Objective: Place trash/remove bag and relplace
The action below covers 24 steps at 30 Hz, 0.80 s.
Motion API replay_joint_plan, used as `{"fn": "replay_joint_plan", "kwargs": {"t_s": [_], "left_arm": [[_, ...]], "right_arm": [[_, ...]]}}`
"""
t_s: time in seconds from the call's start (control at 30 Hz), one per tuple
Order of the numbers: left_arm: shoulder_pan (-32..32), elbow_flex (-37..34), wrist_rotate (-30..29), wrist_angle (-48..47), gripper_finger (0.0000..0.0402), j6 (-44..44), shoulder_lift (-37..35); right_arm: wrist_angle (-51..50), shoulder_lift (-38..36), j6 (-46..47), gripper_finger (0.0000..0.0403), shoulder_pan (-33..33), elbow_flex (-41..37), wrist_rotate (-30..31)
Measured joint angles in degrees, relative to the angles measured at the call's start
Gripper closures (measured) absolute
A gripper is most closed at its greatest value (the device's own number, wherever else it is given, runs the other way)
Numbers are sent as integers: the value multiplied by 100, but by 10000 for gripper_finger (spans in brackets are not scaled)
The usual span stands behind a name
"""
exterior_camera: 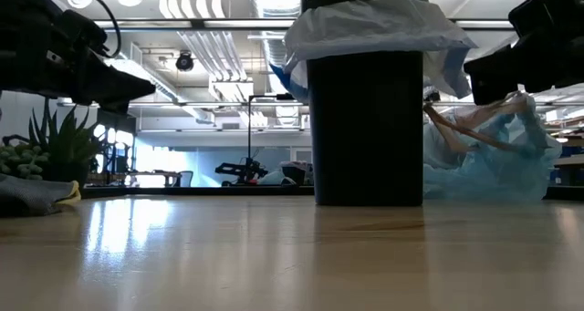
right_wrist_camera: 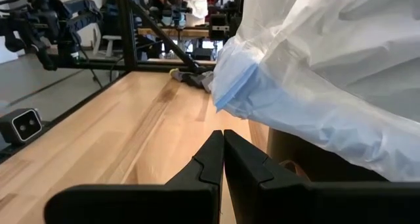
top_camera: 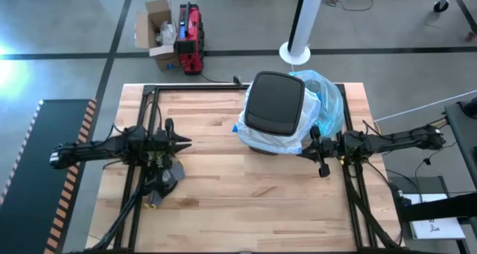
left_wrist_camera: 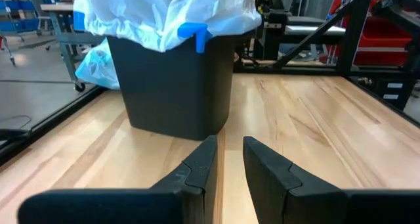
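A black bin stands upright at the middle of the table's far side. A white plastic bag with a blue tab is folded over its rim. The light-blue bag lies crumpled on the table at the bin's right and far side, and brown pieces show through it. My left gripper hovers level, left of the bin and pointing at it. It is open by a narrow gap with nothing in it. My right gripper hovers shut beside the bin's right side, under the white bag's overhang.
A grey cloth and a green plant lie near the table's left side, below my left arm. Black metal frame bars run along the table's left, far and right sides. Bare wood stretches in front of the bin.
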Motion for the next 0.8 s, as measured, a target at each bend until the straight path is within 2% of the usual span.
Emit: {"fn": "replay_joint_plan", "kwargs": {"t_s": [0.8], "left_arm": [[0, 0, 0, 115, 342, 0, 431]], "right_arm": [[-8, -2, -1, 403, 0, 0, -4]]}}
